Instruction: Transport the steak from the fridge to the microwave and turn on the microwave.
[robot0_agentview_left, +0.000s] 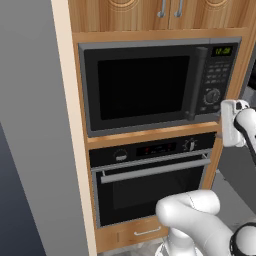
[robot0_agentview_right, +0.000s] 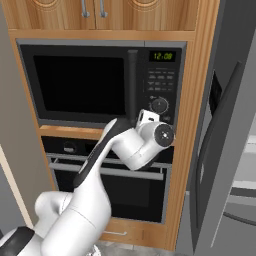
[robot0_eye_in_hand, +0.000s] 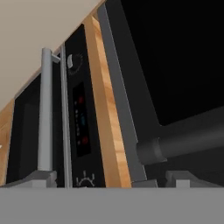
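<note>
Steak: I cannot say where it is; no meat or plate can be made out on the cabinet front, on the arm, or between the fingers.

Left base view: black built-in microwave (robot0_agentview_left: 155, 85) with dark glass door sits shut in the wooden cabinet column, vertical bar handle (robot0_agentview_left: 198, 82) at 3 o'clock of the glass, green clock and round dial further right. Black oven (robot0_agentview_left: 150, 175) with horizontal silver handle sits directly below. White arm rises from 5 o'clock; its white hand housing stands at 3 o'clock of the picture, just beside the microwave's lower right corner.

Right base view: same microwave (robot0_agentview_right: 100, 82), door closed, buttons and dial at the right. Grey fridge (robot0_agentview_right: 225, 150) stands at 3 o'clock of the cabinet, its door swung open towards the camera; interior not readable. Arm wrist is bent in front of the lower end of the microwave handle and the dial.

Hand view: rolled sideways. Two-finger gripper (robot0_eye_in_hand: 107, 178) has its fingers spread wide apart with nothing between them; dark handle bar (robot0_eye_in_hand: 183, 140) lies just ahead, near the right fingertip. Oven's silver handle (robot0_eye_in_hand: 45, 109) is at 9 o'clock.

Progress (judgement): steak already placed in the microwave, door shut again, start not yet pressed. Step in hand looks like reaching for the start button.
</note>
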